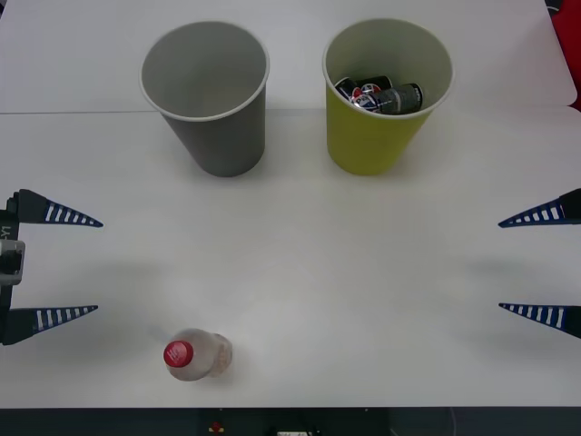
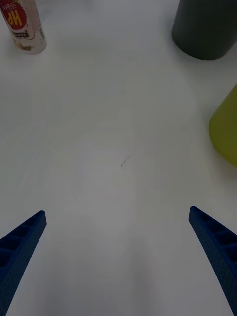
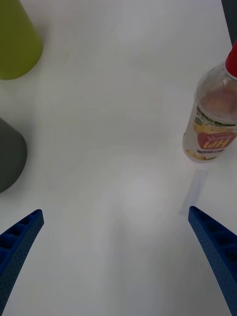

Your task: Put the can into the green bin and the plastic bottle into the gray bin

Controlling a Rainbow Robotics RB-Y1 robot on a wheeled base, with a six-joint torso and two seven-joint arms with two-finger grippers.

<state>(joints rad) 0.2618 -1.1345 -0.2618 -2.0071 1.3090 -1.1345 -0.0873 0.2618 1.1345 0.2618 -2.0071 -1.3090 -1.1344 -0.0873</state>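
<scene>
The plastic bottle point(image 1: 194, 354) with a red cap stands upright near the table's front edge, left of centre; it also shows as the bottle point(image 3: 211, 123) and the bottle point(image 2: 24, 24). At the back, the gray bin point(image 1: 207, 95) stands left and holds nothing I can see. The green bin point(image 1: 386, 95) stands right, with dark cans point(image 1: 381, 95) lying inside. My left gripper point(image 1: 64, 266) is open at the left edge, to the left of the bottle and apart from it. My right gripper point(image 1: 536, 263) is open at the right edge, far from everything.
The white table point(image 1: 318, 263) is bare between the grippers. A seam runs across it behind the bins. The gray bin point(image 3: 10, 155) and green bin point(image 3: 17, 42) stand apart from each other.
</scene>
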